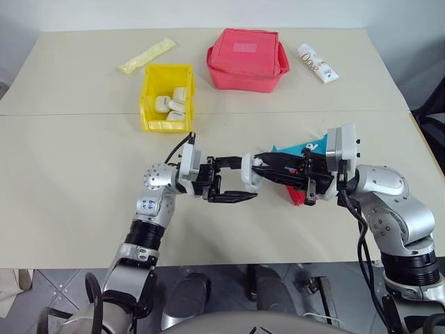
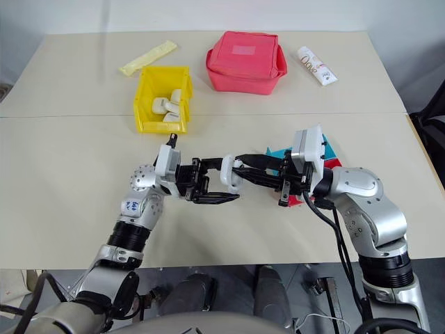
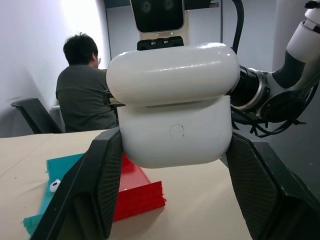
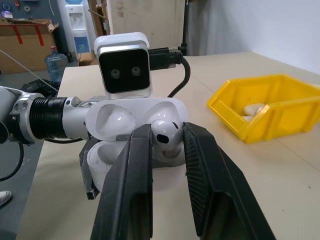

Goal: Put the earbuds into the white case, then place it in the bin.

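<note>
Resting open-lidded between the left gripper's (image 1: 233,186) clamped black fingers, the glossy rounded white case (image 3: 175,117) hovers nearer the robot than the yellow plastic bin (image 1: 149,94). The right gripper (image 4: 167,145) pinches a smooth earbud (image 4: 162,135) at the case's mouth.

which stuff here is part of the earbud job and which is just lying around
Job:
- white case, in the left gripper
- earbud, in the right gripper
- yellow bin
- loose earbud on teal tray

Lying about:
- red pouch
- white tube
- yellow packet
- red tray
</note>
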`<state>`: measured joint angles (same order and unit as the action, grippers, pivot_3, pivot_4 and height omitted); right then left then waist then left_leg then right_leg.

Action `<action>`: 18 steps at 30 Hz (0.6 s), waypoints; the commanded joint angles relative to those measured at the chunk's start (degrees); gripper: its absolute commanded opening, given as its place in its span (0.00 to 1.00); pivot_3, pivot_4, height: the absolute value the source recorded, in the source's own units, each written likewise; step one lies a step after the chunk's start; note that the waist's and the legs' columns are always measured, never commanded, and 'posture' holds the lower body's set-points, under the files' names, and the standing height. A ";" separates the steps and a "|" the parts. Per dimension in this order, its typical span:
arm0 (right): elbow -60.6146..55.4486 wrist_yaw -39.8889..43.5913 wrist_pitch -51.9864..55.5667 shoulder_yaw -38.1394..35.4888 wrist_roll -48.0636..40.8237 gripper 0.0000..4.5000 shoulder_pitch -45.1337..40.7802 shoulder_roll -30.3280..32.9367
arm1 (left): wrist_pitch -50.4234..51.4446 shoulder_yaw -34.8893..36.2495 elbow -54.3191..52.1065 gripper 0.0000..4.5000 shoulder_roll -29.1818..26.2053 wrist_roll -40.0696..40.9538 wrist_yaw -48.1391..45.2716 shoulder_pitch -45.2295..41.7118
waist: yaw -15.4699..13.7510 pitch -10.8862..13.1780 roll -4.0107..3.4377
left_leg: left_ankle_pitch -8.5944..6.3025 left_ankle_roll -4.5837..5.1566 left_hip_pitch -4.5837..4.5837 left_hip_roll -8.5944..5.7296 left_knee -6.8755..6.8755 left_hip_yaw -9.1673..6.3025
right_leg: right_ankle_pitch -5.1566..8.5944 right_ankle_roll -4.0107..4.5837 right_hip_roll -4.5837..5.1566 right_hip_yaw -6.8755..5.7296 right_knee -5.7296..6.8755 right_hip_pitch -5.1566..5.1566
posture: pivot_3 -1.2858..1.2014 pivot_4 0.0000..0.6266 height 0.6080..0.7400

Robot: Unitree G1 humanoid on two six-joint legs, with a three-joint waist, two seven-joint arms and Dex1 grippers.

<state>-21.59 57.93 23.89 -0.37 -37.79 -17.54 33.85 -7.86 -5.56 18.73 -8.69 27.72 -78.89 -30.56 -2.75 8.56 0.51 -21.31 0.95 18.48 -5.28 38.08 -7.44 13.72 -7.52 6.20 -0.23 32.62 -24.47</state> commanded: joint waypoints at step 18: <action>-6.21 -2.64 8.03 -12.65 -2.37 1.00 7.50 10.49 | -4.37 4.86 2.18 0.61 -1.29 -0.04 2.15 -1.67 | -0.61 0.01 0.02 | 0.00 0.01 0.09 -0.01 0.02 -0.07 | -0.01 -0.02 0.02 -0.08 -0.12 0.00 | 0.52 0.24 1.00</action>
<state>-25.06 55.92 31.46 -8.60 -38.60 -11.74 43.11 -11.25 -1.68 21.38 -9.83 27.32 -77.03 -31.77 -3.36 8.57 0.54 -21.32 0.97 18.58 -5.30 38.10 -7.48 13.70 -7.55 6.23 -0.28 32.50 -24.47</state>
